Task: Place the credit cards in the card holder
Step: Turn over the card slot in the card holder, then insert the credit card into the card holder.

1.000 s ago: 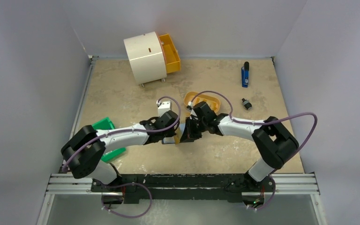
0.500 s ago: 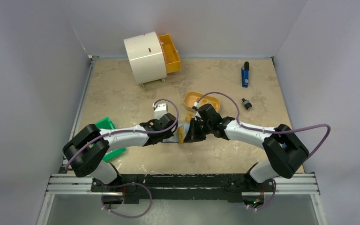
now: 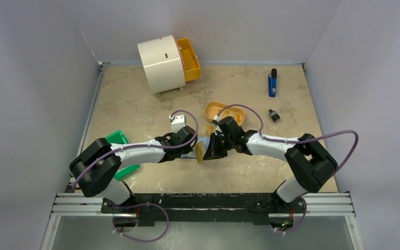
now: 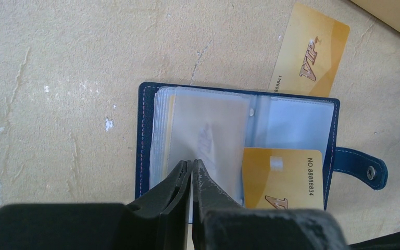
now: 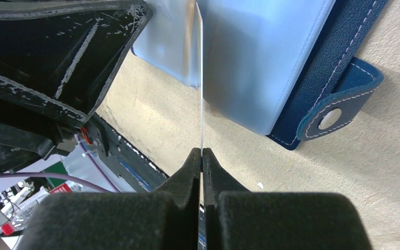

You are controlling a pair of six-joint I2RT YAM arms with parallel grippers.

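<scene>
Change: my left tool (image 4: 191, 172) has narrowed to a pinch on a clear sleeve (image 4: 208, 130) of the open card holder (image 4: 146, 135).
Right tool (image 5: 202, 156): clamped on a credit card (image 4: 281, 177), edge-on and above the open holder.
Meaning: I judge the pocket is held ready for insertion.
Around: a second card (image 4: 310, 52) lies on the surface (image 4: 57, 78) behind the holder, with the orange tray (image 3: 216, 110) beyond.
Obstacle: my left tool crowds the card.

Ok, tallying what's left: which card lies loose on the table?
The VIP card beyond the card holder; one is sleeved, another in the right gripper.

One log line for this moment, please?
left pincer: shut on clear sleeve of dark navy folding card holder | right pincer: shut on thin gold card over sleeves | second gold card: on table
</scene>
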